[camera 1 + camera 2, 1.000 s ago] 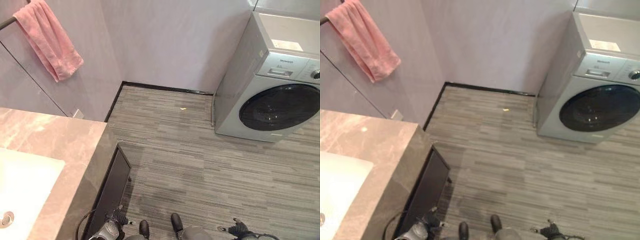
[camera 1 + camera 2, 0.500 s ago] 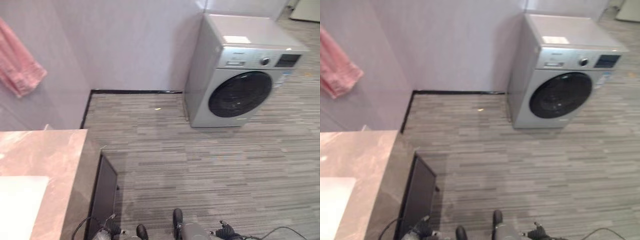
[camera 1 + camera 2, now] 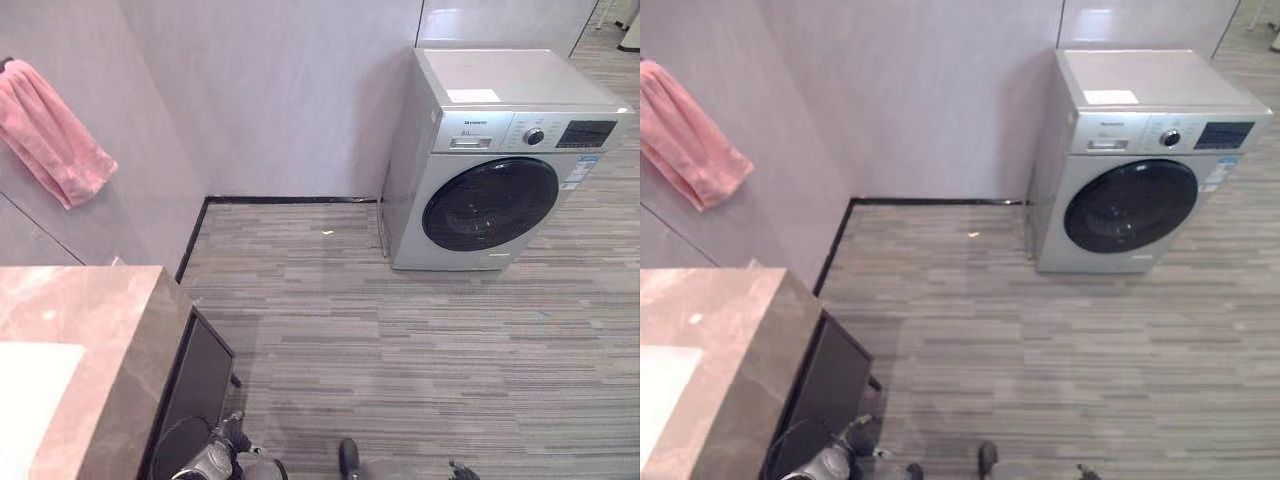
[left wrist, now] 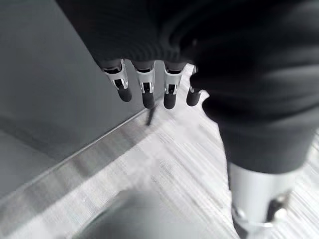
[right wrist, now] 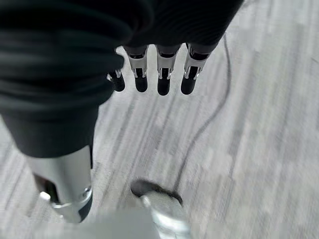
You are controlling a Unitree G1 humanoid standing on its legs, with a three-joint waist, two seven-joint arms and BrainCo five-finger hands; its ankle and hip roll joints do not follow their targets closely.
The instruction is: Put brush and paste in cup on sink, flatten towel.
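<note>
— Hands? Both my left hand [image 4: 149, 84] and right hand [image 5: 154, 74] hang with fingers straight, holding nothing.
— Surroundings?
— Washing machine [image 3: 490, 160] at two o'clock, marble counter [image 3: 90, 330] at eight, pink towel [image 3: 55, 130] bunched at ten.

Pink towel [image 3: 55, 135] on a pale grey wall [image 3: 290, 90]. Brown and pink marbled surface [image 3: 85, 310] with a white sink [image 3: 25, 395] set in it. Dark, nearly black cabinet side [image 3: 195, 385] under it. Grey striped floor [image 3: 420, 340], streaky like wood. Black strip [image 3: 290, 199] along the foot of the wall. Silver-grey washing machine [image 3: 500, 150] with a round black door [image 3: 488, 204]. Silver fingers with dark tips on the left hand [image 4: 144, 89] and right hand [image 5: 159, 74].
</note>
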